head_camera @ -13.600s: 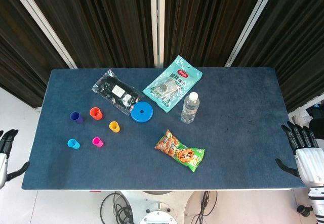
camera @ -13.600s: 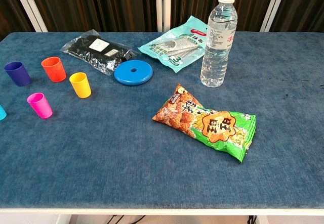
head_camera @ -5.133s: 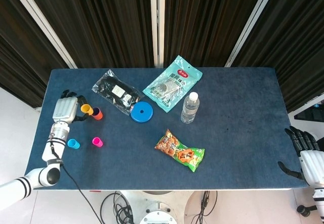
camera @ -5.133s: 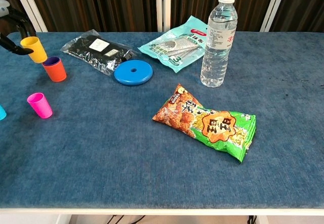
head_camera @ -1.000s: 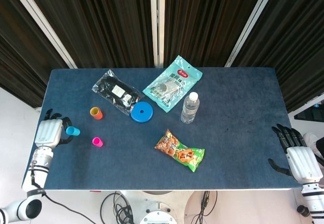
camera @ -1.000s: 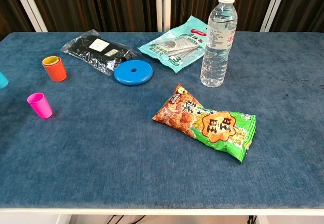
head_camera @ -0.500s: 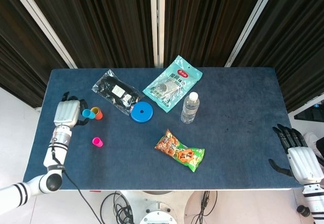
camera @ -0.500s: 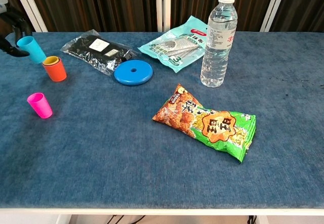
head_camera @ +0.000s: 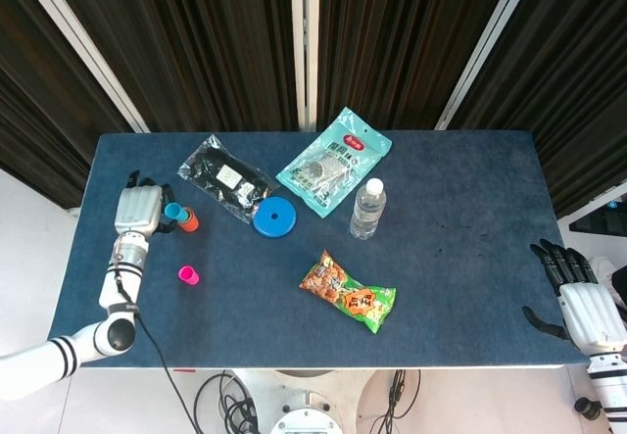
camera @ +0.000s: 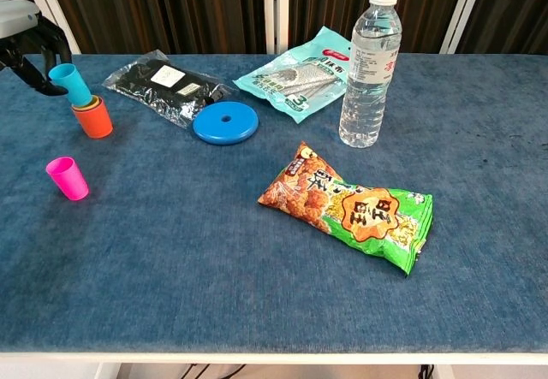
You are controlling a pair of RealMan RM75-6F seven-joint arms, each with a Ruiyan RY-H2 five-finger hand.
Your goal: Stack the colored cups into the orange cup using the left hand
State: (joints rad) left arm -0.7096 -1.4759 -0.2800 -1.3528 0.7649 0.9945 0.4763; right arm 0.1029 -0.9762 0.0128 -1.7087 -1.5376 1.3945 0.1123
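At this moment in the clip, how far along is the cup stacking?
Partly done: the orange cup shows a yellow rim nested inside. In hand: the left hand holds the blue cup tilted right above that stack, not yet seated. Left: the pink cup stands alone on the table. The right hand is idle off the table edge.

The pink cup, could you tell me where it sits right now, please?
In both views the pink cup stands alone at the table's left side, nearer the front edge than the orange cup, where the left hand holds the blue cup.
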